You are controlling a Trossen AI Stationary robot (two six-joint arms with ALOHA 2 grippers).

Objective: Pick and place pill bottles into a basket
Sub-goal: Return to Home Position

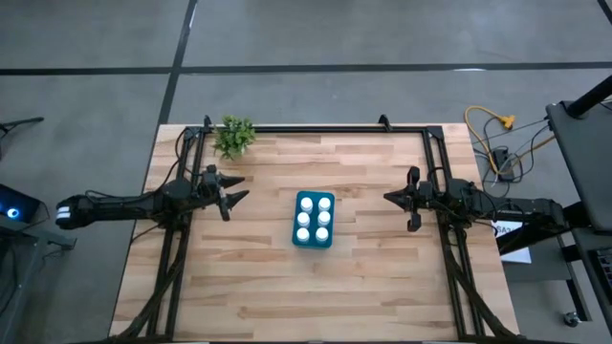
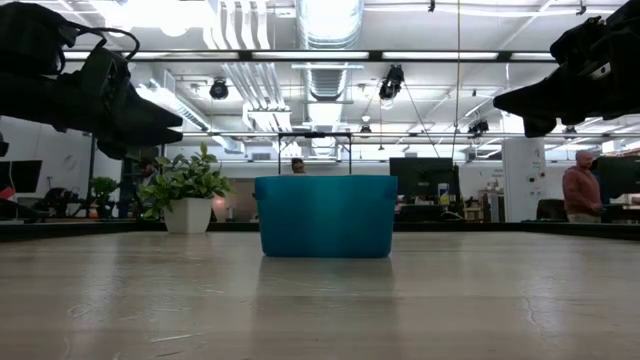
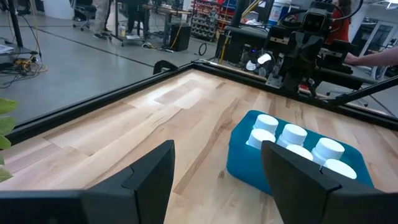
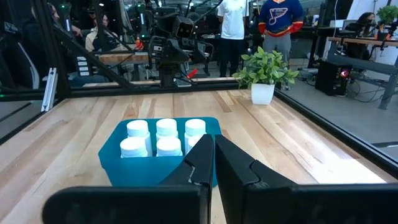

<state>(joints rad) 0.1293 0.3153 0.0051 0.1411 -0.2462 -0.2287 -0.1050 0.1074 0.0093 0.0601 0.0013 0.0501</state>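
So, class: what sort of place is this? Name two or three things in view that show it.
Probably a robotics lab in an open industrial hall: exposed ceiling ducts, the left gripper and right gripper hovering at either side of a framed wooden table, and a person standing beyond it.

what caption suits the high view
Six small white round-capped pill bottles fill the teal-blue rectangular plastic basket, open left gripper and shut right gripper alongside.

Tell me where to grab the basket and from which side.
Probably pinch the rim of the basket on a long side, from straight above: it stands upright and open-topped, looks too wide to span, and the bottles crowd the inside.
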